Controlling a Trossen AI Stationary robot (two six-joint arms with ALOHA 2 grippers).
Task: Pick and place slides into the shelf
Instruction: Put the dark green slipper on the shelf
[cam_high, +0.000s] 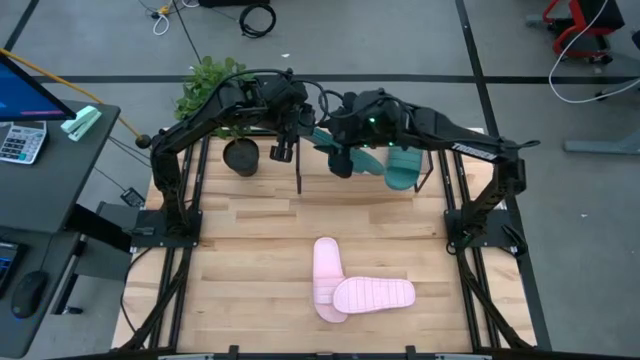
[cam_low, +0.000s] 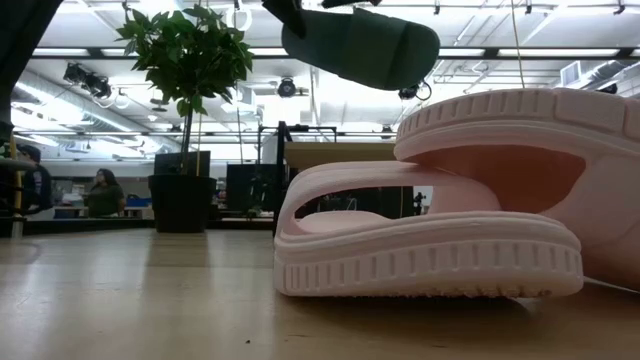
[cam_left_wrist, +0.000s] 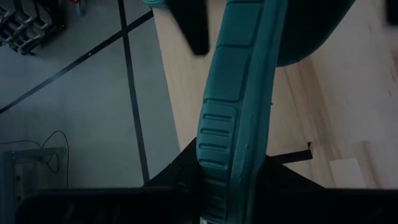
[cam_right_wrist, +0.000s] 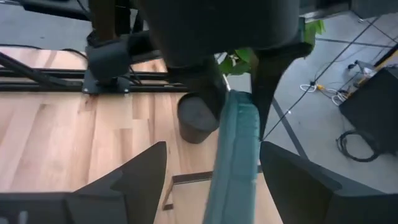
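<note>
While my left gripper (cam_high: 300, 133) pinches one teal slide (cam_high: 355, 152) above the shelf (cam_high: 300, 185), my right gripper (cam_high: 342, 160) hangs open-fingered just beside it. Another teal slide (cam_high: 402, 166) sits past the right gripper; both pink slides (cam_high: 372, 294) wait well in front, unplaced.

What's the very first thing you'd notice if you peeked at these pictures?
Two pale pink slides lie crossed, one on top of the other, on the near middle of the wooden table. At the far edge both dark arms meet over the shelf: the left gripper holds a teal-green slide up in the air, with the right gripper open beside it. Another teal slide rests on the shelf, and a potted plant stands in the far left corner.
</note>
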